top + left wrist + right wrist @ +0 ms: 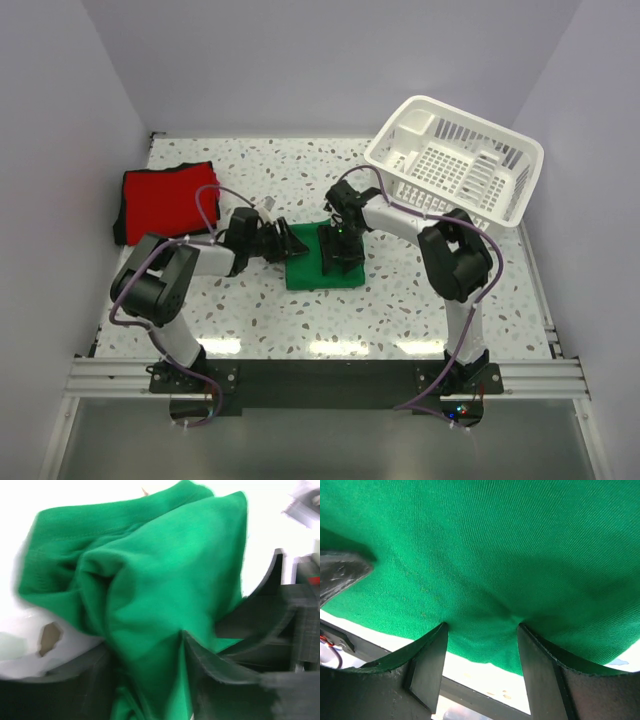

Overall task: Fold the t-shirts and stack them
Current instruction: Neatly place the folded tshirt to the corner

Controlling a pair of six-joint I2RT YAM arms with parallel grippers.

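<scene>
The task looks well past halfway, though not finished. The red t-shirt (160, 200) lies folded in a compact block at the far left of the desk (400, 310), right beside the left arm. The green t-shirt (305, 272) sits at the middle of the desk, already reduced to a small, roughly square packet. The right hand (340, 258) is planted on top of it, its fingers (432, 655) spread moderately with the tips pressed into the cloth and pinching nothing. The left hand (287, 243) is at the packet's left edge with a bunch of green fabric gathered between its fingers (215, 675); I cannot tell whether it truly grips. What seems left is tidying this last fold, then stacking one shirt on the other. The white basket (440, 165) stands far right.
</scene>
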